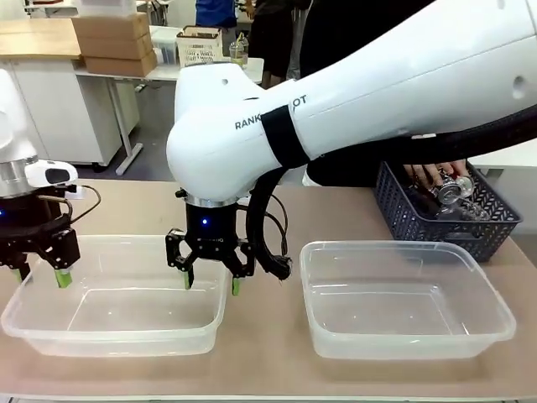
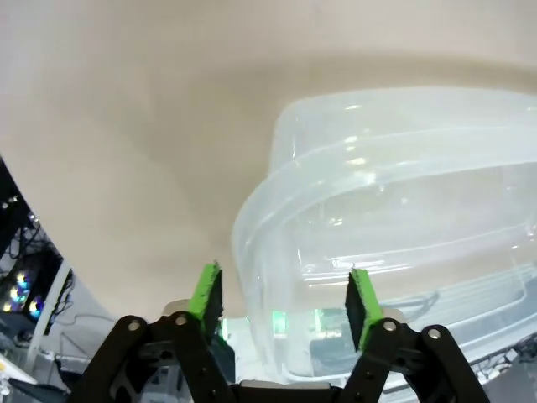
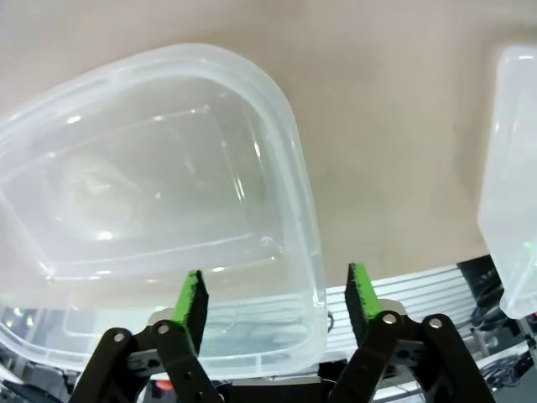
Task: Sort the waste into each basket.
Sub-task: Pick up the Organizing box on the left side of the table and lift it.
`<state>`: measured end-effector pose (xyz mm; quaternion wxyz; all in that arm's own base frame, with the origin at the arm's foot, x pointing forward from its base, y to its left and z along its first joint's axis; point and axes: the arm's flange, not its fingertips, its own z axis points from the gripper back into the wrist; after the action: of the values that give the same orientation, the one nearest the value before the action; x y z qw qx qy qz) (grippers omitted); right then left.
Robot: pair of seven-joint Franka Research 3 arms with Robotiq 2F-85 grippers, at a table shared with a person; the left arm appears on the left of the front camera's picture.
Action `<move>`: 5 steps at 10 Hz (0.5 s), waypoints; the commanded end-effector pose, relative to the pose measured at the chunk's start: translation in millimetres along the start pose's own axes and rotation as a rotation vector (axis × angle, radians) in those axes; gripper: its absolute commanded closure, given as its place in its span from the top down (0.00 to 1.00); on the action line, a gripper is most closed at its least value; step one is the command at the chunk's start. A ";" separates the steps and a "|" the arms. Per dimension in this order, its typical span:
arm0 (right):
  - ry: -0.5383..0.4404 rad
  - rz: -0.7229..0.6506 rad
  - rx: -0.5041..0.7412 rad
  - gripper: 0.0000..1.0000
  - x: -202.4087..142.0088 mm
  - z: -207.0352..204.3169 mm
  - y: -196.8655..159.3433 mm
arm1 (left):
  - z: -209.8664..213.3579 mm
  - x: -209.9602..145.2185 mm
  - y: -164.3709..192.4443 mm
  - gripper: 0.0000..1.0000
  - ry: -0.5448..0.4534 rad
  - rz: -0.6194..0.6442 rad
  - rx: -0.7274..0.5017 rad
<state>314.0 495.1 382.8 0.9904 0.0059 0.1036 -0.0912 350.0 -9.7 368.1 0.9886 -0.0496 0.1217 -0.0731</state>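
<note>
Two clear plastic baskets stand side by side on the tan table, the left basket [image 1: 117, 342] and the right basket [image 1: 403, 336], and I see nothing inside either. My left gripper [image 1: 39, 277] hangs open over the left basket's left end, its green pads on either side of the rim [image 2: 252, 220] in the left wrist view [image 2: 285, 294]. Over that basket's right end my right gripper [image 1: 212, 284] is open too. Its pads straddle the rim [image 3: 306, 243] in the right wrist view [image 3: 275, 298]. The waste, clear crushed bottles [image 1: 453, 193], lies in a dark lattice basket.
The dark blue-grey lattice basket [image 1: 419, 225] stands at the far right of the table, with a person's hand [image 1: 428, 175] reaching into it. The right arm's thick white link crosses high over the right basket. In the right wrist view the right basket's edge [image 3: 512, 168] shows.
</note>
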 end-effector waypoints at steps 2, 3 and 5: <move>0.000 0.035 -0.028 0.35 5.4 -1.6 0.1 | -24.3 -40.9 9.0 0.00 -0.045 0.037 -0.032; 0.007 0.029 -0.034 0.00 6.2 -5.3 -0.2 | -23.2 -42.8 10.8 0.00 -0.051 0.037 -0.039; 0.013 0.019 -0.021 0.00 4.9 -7.5 -6.8 | -24.7 -42.8 14.1 0.00 -0.046 0.034 -0.044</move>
<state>318.6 490.2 374.2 0.9900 -0.0059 0.1134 -0.0838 349.0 8.5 378.5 0.9914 -0.0602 0.1054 -0.0488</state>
